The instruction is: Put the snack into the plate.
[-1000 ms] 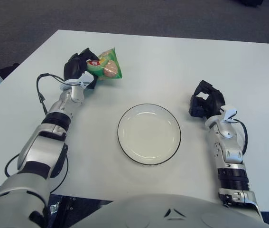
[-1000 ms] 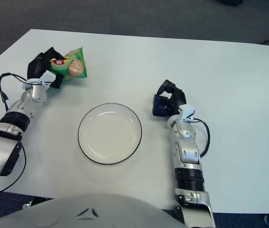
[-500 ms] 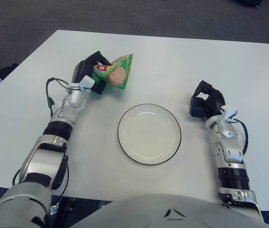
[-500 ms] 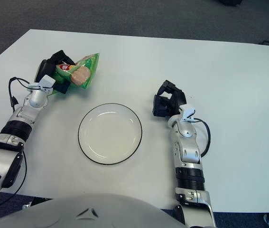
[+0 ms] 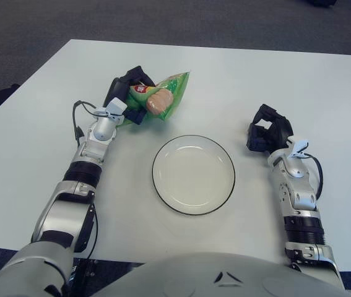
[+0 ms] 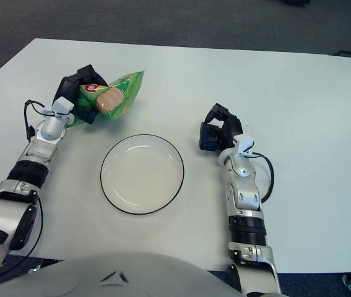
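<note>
left hand (image 5: 127,96) grasps green snack bag (image 5: 163,102), up-left of plate (image 5: 193,175) | right hand (image 5: 267,133) curled, empty, beside plate

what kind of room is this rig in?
Probably an office or lab. A plain white table stands on grey carpet. On it is one empty plate; the left hand holds a green snack bag, and the right hand rests on the table.

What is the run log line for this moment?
left hand: holds snack, left of and behind plate | plate: empty | right hand: idle on table
</note>
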